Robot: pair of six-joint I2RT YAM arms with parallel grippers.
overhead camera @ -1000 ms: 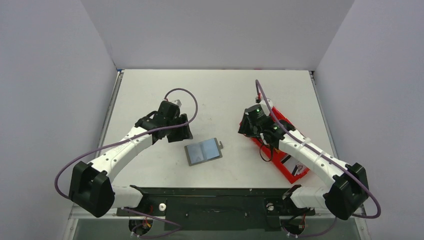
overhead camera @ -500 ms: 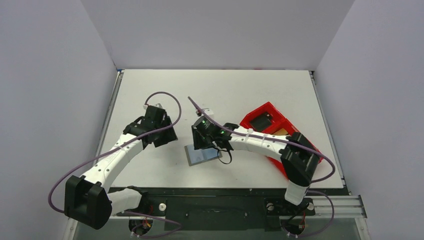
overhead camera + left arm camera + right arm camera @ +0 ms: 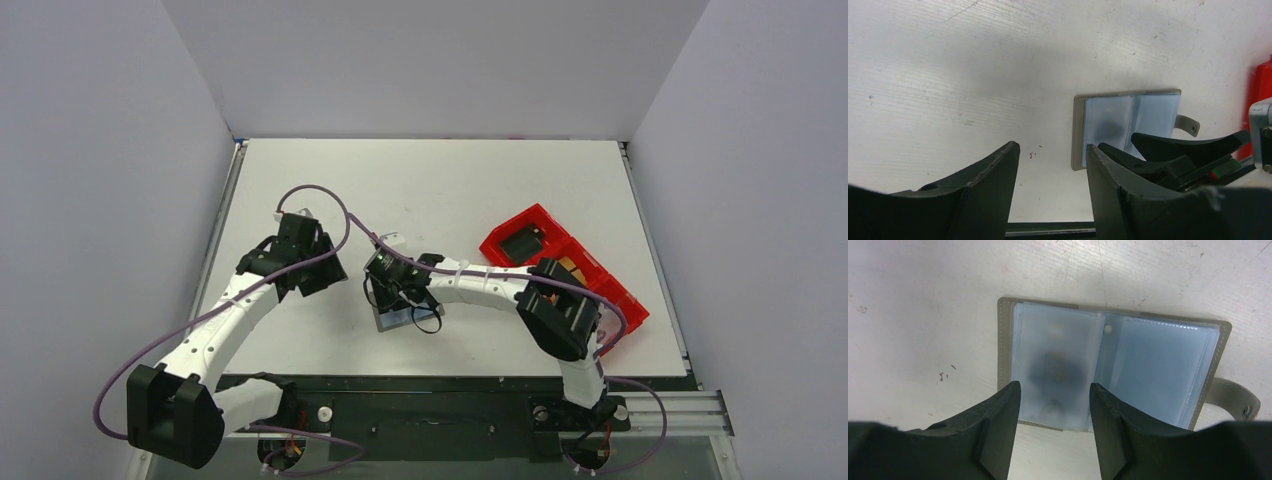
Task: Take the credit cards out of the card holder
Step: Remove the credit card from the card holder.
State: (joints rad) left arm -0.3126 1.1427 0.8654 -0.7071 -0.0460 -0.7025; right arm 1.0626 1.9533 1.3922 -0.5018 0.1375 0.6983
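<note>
The card holder [image 3: 1113,365] lies open and flat on the table, blue-grey frosted pockets up, tab [image 3: 1235,401] at its right. It also shows in the left wrist view [image 3: 1108,117] and, partly under my right arm, in the top view [image 3: 408,320]. My right gripper [image 3: 1055,386] is open and empty, just above the left half's near edge [image 3: 393,297]. My left gripper [image 3: 1052,146] is open and empty over bare table to the holder's left [image 3: 322,274]. No credit cards show clearly in the pockets, only a dark blur in the left one.
A long red tray [image 3: 610,290] lies at the right with a black block [image 3: 522,245] in its far end and a small tan patch [image 3: 571,265] behind my right arm's elbow. The right gripper's fingers [image 3: 1193,147] show in the left wrist view.
My right arm has swung left from the red tray to over the open card holder. My left arm has drawn back to the left, away from the holder.
</note>
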